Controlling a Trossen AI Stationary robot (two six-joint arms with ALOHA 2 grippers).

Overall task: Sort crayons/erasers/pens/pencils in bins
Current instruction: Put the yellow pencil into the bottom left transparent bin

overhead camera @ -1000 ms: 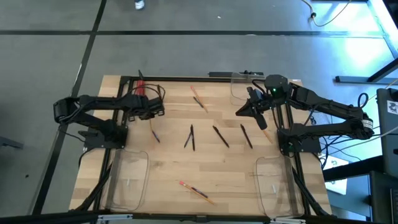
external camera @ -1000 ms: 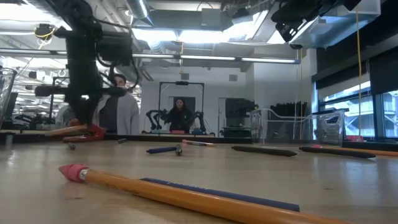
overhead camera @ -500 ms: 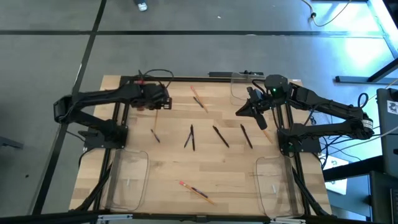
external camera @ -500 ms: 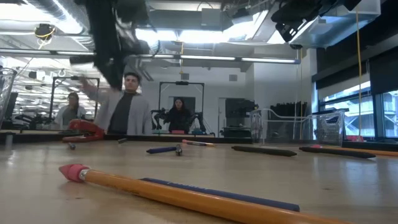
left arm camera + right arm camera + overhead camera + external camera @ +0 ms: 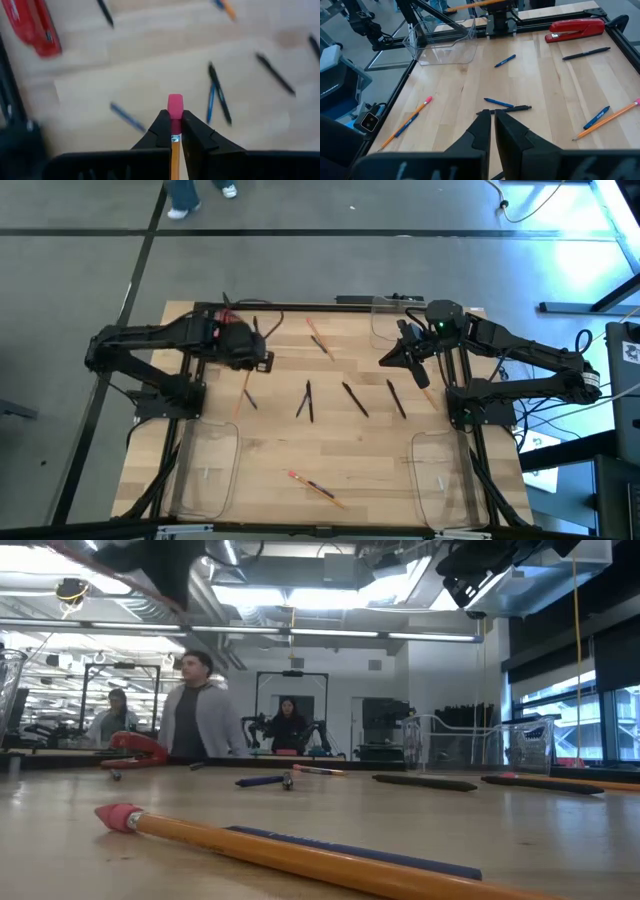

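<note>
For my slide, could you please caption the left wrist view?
Left gripper shut on a pencil, pink eraser end forward, above the wooden table with scattered pens.

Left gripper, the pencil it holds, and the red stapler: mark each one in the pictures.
left gripper (image 5: 175, 131): left wrist view, between the two dark fingertips, shut on the pencil.
pencil (image 5: 175, 106): left wrist view, on its pink eraser end.
red stapler (image 5: 576, 28): right wrist view, middle of its red body.

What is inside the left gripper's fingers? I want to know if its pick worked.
The left gripper is shut on a pencil; its pink eraser end pokes out past the fingertips. The rest of the pencil runs back between the fingers, partly covered by them.
</note>
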